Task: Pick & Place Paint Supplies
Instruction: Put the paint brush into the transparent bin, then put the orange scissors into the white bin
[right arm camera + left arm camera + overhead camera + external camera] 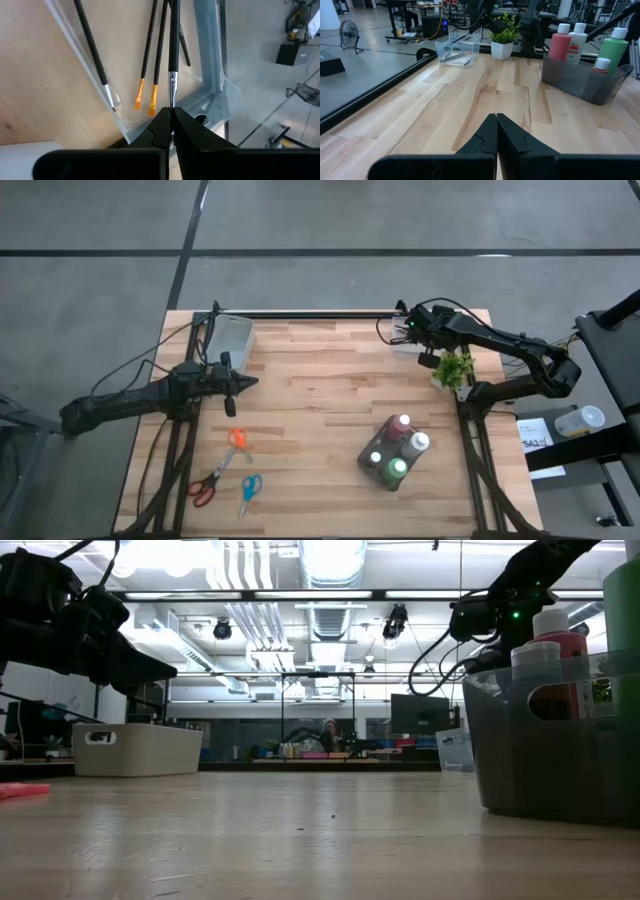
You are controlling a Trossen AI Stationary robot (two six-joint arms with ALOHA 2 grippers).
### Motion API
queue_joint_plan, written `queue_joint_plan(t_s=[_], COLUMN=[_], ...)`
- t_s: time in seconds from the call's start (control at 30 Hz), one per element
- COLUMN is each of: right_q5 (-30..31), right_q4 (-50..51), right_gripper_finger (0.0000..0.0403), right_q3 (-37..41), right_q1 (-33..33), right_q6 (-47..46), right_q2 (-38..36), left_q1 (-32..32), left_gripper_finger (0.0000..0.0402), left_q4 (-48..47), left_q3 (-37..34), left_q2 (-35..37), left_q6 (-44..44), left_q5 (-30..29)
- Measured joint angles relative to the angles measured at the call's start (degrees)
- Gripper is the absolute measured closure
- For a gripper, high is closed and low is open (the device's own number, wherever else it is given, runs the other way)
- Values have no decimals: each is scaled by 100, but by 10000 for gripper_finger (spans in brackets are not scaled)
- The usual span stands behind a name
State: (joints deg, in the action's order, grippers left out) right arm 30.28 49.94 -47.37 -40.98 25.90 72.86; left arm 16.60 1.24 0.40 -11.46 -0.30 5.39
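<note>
Four paint bottles stand upright in a grey bin [392, 452] at the table's near right: red [560, 44], white [578, 41], green [615, 47] and a lower dark red one [601, 66]. Thin dark paintbrushes [150, 55] lie in a clear tray [458, 50] at the far right, two of them with orange bristles. My right gripper [171, 117] hangs over that tray, shut on one paintbrush [173, 45]. My left gripper [250, 383] hovers shut and empty over the table's left side. My right gripper pinches a dark paintbrush between its two fingers at the bristle end, just past the metal ferrule [172, 87]. The fingers slant down from above and lie along the brush. The handle runs straight on from the fingertips over the tray. Its far end is out of frame.
A small potted plant [453, 368] stands just beside the clear tray. A white bin [228, 340] sits at the far left. Three pairs of scissors, orange [237, 442], red [205, 488] and blue [249, 490], lie near the front left. The table's middle is bare wood.
</note>
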Motion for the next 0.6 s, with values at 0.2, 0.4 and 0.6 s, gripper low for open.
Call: queue_joint_plan(t_s=[0.2,0.4,0.6], right_q5=[99,88,88], right_q4=[-8,-27,-88], right_gripper_finger=[384,332,313], right_q3=[0,0,0], right_q1=[-67,-67,-67], right_q6=[-431,-135,-41], right_q2=[0,0,0], left_q1=[0,0,0], left_gripper_finger=[401,401,401], left_q4=[1,0,0], left_q3=[0,0,0], left_q2=[-2,-4,-2], left_q6=[0,0,0], left_q5=[0,0,0])
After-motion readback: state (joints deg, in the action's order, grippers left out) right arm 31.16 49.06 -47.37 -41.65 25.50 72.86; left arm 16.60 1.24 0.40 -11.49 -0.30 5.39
